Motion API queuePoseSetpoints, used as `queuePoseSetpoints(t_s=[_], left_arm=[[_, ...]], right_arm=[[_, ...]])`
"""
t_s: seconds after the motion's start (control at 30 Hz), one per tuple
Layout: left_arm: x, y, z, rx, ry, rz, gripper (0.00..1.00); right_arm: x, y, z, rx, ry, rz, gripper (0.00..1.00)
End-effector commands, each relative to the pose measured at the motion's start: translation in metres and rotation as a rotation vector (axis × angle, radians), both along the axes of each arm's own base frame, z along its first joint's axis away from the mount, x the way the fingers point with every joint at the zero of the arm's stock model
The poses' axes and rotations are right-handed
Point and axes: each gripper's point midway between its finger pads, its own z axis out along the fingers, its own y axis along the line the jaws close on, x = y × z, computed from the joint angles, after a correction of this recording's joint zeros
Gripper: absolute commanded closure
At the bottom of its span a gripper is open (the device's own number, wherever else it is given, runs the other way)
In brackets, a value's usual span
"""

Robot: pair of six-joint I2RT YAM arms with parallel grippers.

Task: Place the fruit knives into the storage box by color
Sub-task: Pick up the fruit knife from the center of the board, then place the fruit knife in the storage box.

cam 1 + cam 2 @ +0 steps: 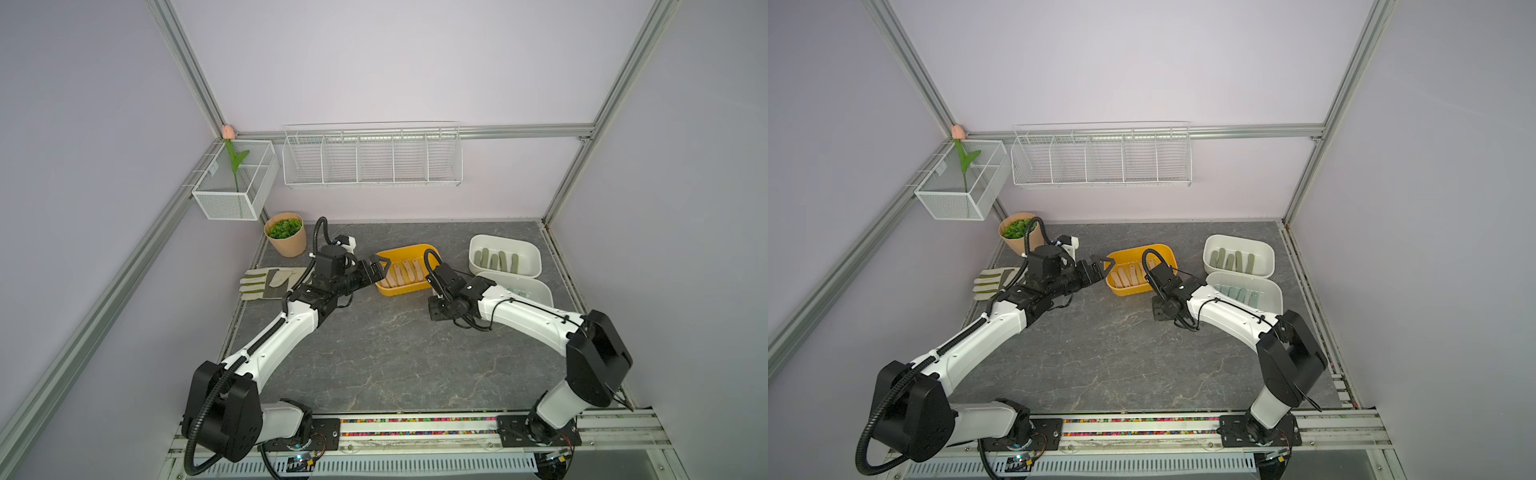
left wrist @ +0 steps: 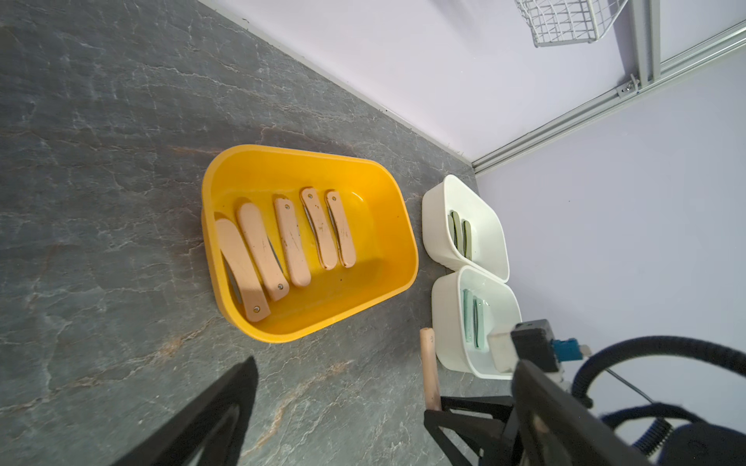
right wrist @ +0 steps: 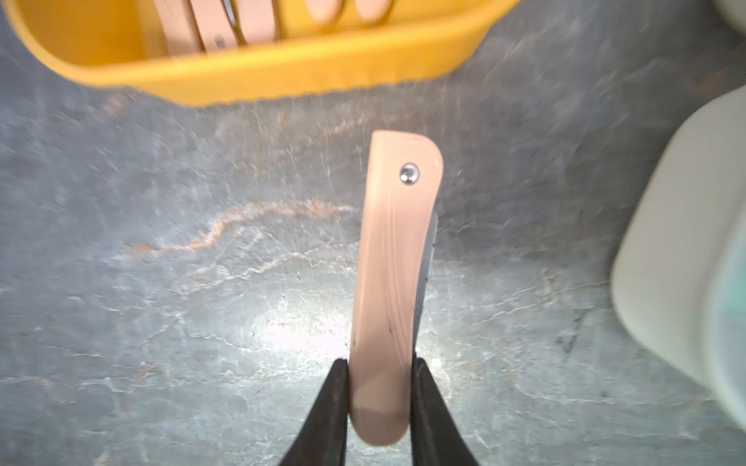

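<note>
Though unclear overhead, knife (image 3: 393,282) in gripper (image 3: 380,365)

Five peach-pink knives (image 2: 288,242) lie in the yellow box (image 2: 315,165), a sixth peach knife (image 3: 393,282) pinched by one end at its 5 o'clock. At 3 o'clock, olive knives (image 1: 503,261) and mint knives (image 1: 1241,294) lie in two white boxes (image 1: 498,243).

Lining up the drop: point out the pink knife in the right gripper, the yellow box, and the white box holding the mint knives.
pink knife (image 3: 387,282): right wrist view, middle of its handle.
yellow box (image 2: 262,169): left wrist view, bare inner wall.
mint-knife box (image 2: 446,318): left wrist view, outer side wall.
</note>
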Motion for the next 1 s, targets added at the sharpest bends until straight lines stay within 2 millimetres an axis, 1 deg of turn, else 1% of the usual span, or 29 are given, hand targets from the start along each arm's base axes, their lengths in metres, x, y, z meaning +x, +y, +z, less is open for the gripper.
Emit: queuePoseSetpoints(t_s=[0.0, 0.1, 0.17, 0.27, 0.33, 0.5, 0.67, 0.8, 0.97], left_arm=[[0.009, -0.003, 0.014, 0.005, -0.032, -0.022, 0.01], [0.014, -0.007, 0.015, 0.021, -0.033, -0.042, 0.01], [0.017, -0.008, 0.016, 0.031, -0.033, -0.051, 0.01], [0.02, -0.007, 0.017, 0.037, -0.032, -0.059, 0.01], [0.022, -0.006, 0.018, 0.033, -0.03, -0.061, 0.01], [0.026, 0.001, 0.02, 0.032, -0.03, -0.054, 0.01], [0.027, 0.007, 0.021, 0.03, -0.027, -0.046, 0.01], [0.027, 0.009, 0.023, 0.029, -0.027, -0.046, 0.01], [0.029, 0.01, 0.022, 0.025, -0.024, -0.05, 0.01]], right_arm=[[0.016, -0.005, 0.032, 0.02, -0.057, 0.046, 0.77], [0.036, -0.005, 0.05, 0.038, -0.098, 0.072, 0.77], [0.049, -0.001, 0.059, 0.045, -0.125, 0.102, 0.77], [0.069, 0.007, 0.062, 0.043, -0.135, 0.144, 0.77], [0.082, 0.013, 0.06, 0.036, -0.133, 0.171, 0.77], [0.11, 0.023, 0.047, 0.022, -0.124, 0.228, 0.77], [0.133, 0.027, 0.031, 0.006, -0.106, 0.245, 0.77], [0.147, 0.028, 0.016, -0.009, -0.082, 0.258, 0.77], [0.159, 0.024, -0.002, -0.045, -0.055, 0.278, 0.77]])
